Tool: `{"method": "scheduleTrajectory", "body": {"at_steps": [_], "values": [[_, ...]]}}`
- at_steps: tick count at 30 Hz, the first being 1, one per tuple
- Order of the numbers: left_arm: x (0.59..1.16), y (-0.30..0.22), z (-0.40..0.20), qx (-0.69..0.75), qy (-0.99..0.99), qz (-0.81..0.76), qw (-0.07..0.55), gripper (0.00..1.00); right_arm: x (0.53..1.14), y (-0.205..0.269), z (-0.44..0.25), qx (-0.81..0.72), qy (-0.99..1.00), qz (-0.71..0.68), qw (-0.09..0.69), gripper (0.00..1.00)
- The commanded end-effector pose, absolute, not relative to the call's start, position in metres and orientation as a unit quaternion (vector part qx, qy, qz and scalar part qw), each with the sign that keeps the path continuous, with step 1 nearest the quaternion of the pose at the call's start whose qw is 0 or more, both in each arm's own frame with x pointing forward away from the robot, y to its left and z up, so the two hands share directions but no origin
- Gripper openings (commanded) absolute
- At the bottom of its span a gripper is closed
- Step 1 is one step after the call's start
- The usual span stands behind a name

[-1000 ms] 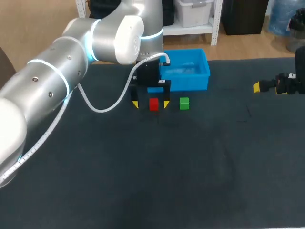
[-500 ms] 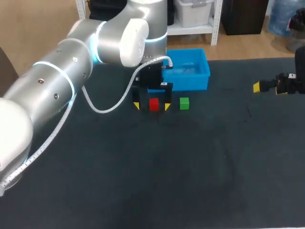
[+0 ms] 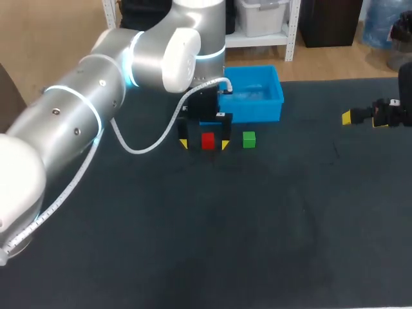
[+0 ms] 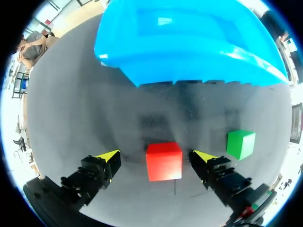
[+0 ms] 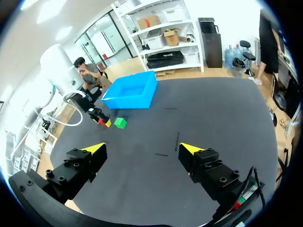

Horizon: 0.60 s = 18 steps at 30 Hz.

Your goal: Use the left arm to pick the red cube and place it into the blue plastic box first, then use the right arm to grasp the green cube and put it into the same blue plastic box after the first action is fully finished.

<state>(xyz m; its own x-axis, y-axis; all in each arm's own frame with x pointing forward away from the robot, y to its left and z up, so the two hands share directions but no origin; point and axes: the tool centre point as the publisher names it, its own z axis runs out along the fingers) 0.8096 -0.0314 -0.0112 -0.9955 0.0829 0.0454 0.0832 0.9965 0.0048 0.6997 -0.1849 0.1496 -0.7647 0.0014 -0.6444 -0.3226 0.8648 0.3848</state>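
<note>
— Which step is in hand?
— The first: the red cube [image 4: 164, 161], on the surface before the box [image 4: 189, 61], is straddled by the left gripper's [image 4: 155, 157] open fingers [image 4: 108, 157].
— And next?
— They must be closed on it. The right gripper [image 5: 142, 149], open too, is seen well apart.

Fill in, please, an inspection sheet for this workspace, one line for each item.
Surface: dark table, no spill seen.
Job's things: red cube on the table in front of the blue plastic box; green cube beside the red one, apart from it; neither cube is in the box.
Clutter: nothing seen.
Grippers: left gripper open, one finger on each side of the red cube, gaps visible; right gripper open, holding nothing, far from the cubes.
Cables: white cable loops from the left arm to its gripper.
Surroundings: nothing seen reaching over the table.
</note>
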Motion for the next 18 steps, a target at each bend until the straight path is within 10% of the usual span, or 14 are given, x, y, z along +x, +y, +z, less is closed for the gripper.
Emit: {"method": "scheduleTrajectory", "body": {"at_steps": [1,3,7,18], "values": [[0.8206,-0.0357,-0.0123,-0.039,-0.998,-0.006,0.046,1.0,0.7001,-0.1849,0.1496,-0.089,0.907,0.244,0.331,1.0],[0.822,-0.0359,-0.0129,-0.036,-0.998,-0.004,0.044,0.95,0.7001,-0.1849,0.1496,-0.089,0.907,0.244,0.331,1.0],[0.8236,-0.0365,-0.0132,-0.034,-0.999,-0.003,0.042,0.51,0.7001,-0.1849,0.1496,-0.089,0.907,0.244,0.331,1.0],[0.8223,-0.0387,-0.0128,-0.035,-0.998,-0.002,0.043,0.0,0.7001,-0.1849,0.1496,-0.089,0.907,0.244,0.331,1.0]]}}
